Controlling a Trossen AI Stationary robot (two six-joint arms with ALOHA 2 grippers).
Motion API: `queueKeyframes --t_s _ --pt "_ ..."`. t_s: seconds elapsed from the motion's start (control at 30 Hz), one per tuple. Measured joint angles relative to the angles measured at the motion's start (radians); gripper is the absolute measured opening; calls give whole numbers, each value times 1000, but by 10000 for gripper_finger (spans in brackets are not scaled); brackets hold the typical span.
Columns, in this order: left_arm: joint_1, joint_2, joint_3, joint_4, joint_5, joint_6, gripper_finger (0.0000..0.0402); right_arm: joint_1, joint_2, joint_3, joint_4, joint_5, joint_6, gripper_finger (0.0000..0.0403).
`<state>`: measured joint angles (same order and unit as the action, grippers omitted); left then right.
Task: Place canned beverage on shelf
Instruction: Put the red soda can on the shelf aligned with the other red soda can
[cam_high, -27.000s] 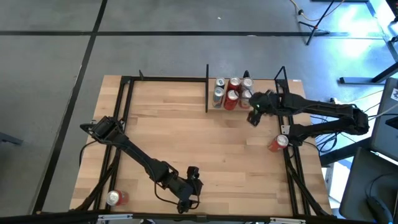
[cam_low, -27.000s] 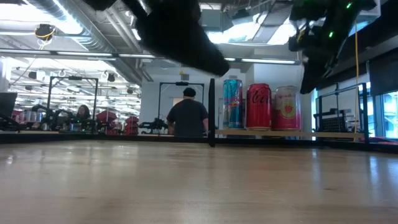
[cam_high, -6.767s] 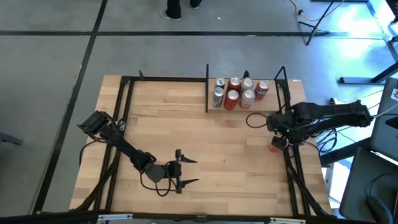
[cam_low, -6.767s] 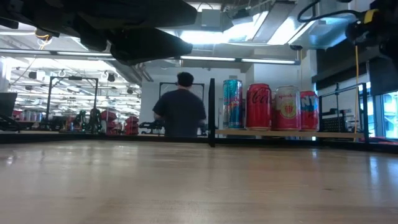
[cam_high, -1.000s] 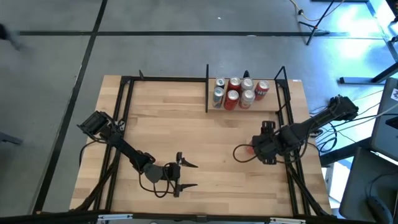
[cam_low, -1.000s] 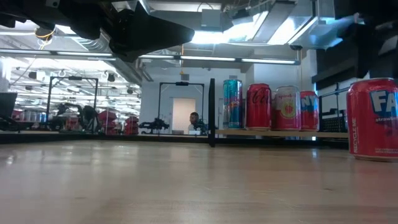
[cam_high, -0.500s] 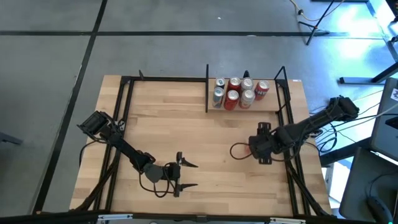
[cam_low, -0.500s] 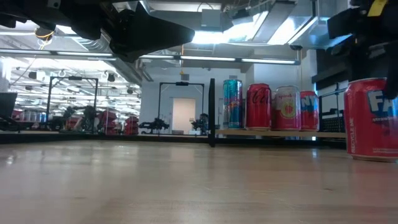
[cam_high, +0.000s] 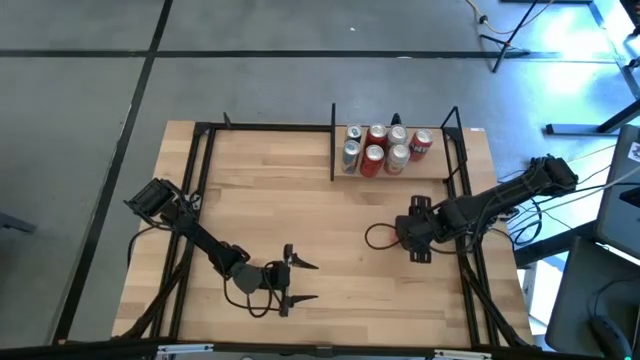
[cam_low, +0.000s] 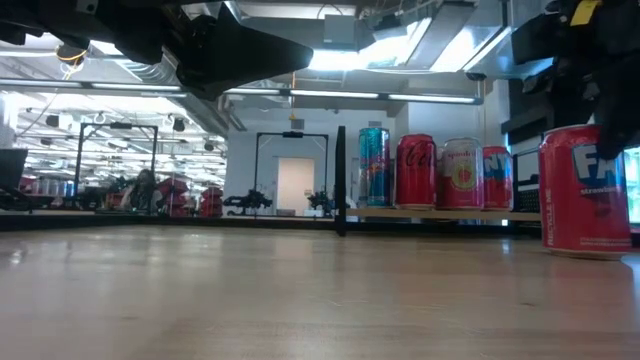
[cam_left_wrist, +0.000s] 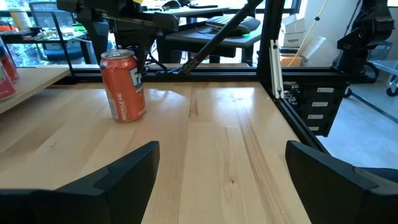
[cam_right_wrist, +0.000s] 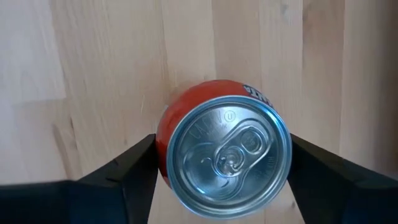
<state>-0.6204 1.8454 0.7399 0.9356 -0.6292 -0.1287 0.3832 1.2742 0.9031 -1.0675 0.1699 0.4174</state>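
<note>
A red-orange can (cam_right_wrist: 225, 155) stands upright between the fingers of my right gripper (cam_right_wrist: 225, 171), which is shut on it right of the table's middle (cam_high: 405, 236). The can also shows in the low view (cam_low: 585, 190) and the left wrist view (cam_left_wrist: 124, 84). The shelf (cam_high: 395, 172) at the far edge holds several upright cans (cam_low: 432, 172) standing on its plank (cam_low: 440, 213). My left gripper (cam_high: 303, 281) hangs open and empty near the front edge. My right gripper pinches the can between its two fingers on opposite sides of its wall (cam_right_wrist: 163, 146), just below the top rim. The fingers (cam_right_wrist: 127, 177) come from above, pointing down. The can is upright; whether its base rests on the table or hangs just above it, I cannot tell.
Black frame rails (cam_high: 465, 215) run along the table's sides. A black upright bar (cam_low: 340, 180) bounds the shelf's left end. A dark cable loop (cam_high: 378, 238) hangs beside my right gripper. Bare wooden tabletop (cam_high: 300, 200) lies between the arms and the shelf.
My right gripper has moved a little toward the table's left edge, carrying the red-orange can with it. The can has stayed upright.
</note>
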Motion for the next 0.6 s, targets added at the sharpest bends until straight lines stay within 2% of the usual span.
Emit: queueKeyframes --t_s 0.17,0.33,0.6 --pt "0 0 0 0 0 0 331 0 10 9 -14 -1 30 279" --pt "0 0 0 0 0 0 331 2 6 96 -125 6 53 277" --pt "0 0 0 0 21 0 331 -63 -35 242 -363 179 82 276"
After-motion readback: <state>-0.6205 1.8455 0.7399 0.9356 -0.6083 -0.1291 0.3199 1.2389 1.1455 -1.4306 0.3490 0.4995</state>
